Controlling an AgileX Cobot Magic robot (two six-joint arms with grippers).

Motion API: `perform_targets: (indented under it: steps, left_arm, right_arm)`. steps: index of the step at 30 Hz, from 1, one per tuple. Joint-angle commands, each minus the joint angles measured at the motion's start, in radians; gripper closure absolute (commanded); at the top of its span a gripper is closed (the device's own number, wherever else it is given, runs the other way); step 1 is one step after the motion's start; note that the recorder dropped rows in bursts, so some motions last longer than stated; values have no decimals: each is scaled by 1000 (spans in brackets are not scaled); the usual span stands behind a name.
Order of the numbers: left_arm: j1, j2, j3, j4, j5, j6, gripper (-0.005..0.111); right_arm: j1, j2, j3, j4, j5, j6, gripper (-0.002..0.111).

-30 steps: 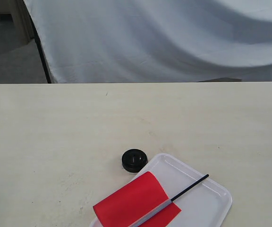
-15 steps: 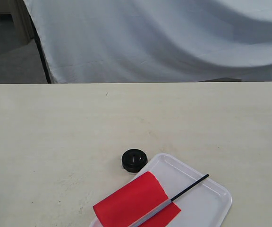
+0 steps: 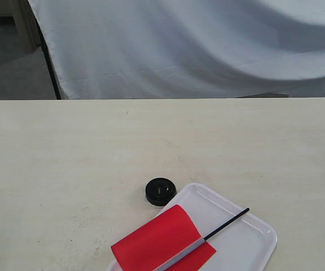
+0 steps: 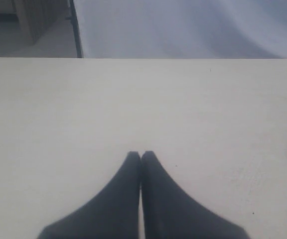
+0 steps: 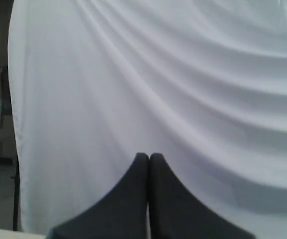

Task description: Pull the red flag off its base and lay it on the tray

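Change: Nothing had moved in the exterior view over the last second. The flag, base and tray lay just as in the earlier frames, and no arm appeared in that view.
Red flag: It lay flat on the white plastic tray, off its stand. The red cloth spread toward the near left end, where the frame edge cut it off. The thin black rod ran diagonally, its tip pointing toward the tray's far right side.
Base: The small round black disc sat empty on the desk, right at the tray's far left corner. Whether it touched the rim could not be told.
Left fingers: They were pressed together with nothing between them, hovering over bare desk well away from the flag.
Right fingers: They were also closed on nothing and raised, facing the draped white cloth backdrop.
Backdrop: The same white sheet hung behind the far edge of the desk in the exterior view.
Meaning for the task: With the flag resting in the tray, the base bare and both arms withdrawn, the right one still moving, the job looked finished. No further move seemed needed.
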State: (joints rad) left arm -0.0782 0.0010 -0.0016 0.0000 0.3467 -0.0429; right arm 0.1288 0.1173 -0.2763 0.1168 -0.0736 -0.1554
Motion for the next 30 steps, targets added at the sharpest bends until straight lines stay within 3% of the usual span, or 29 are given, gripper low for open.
perform_targets:
  steps: [1, 10, 15, 24, 30]
  left_arm:
    - [-7, -1, 2, 0, -4, 1, 107]
    - [-7, -1, 2, 0, -4, 1, 107]
    - [-7, -1, 2, 0, -4, 1, 107]
    - [-7, -1, 2, 0, -4, 1, 107]
    - [-7, -1, 2, 0, -4, 1, 107]
  right_arm:
    - [4, -117, 12, 2, 1, -5, 109]
    - [4, -117, 16, 13, -1, 18, 109]
    - [4, -117, 36, 128, 195, 140, 109]
    - [4, -117, 276, 91, 27, 79, 109]
    - [2, -117, 276, 67, 226, 16, 109]
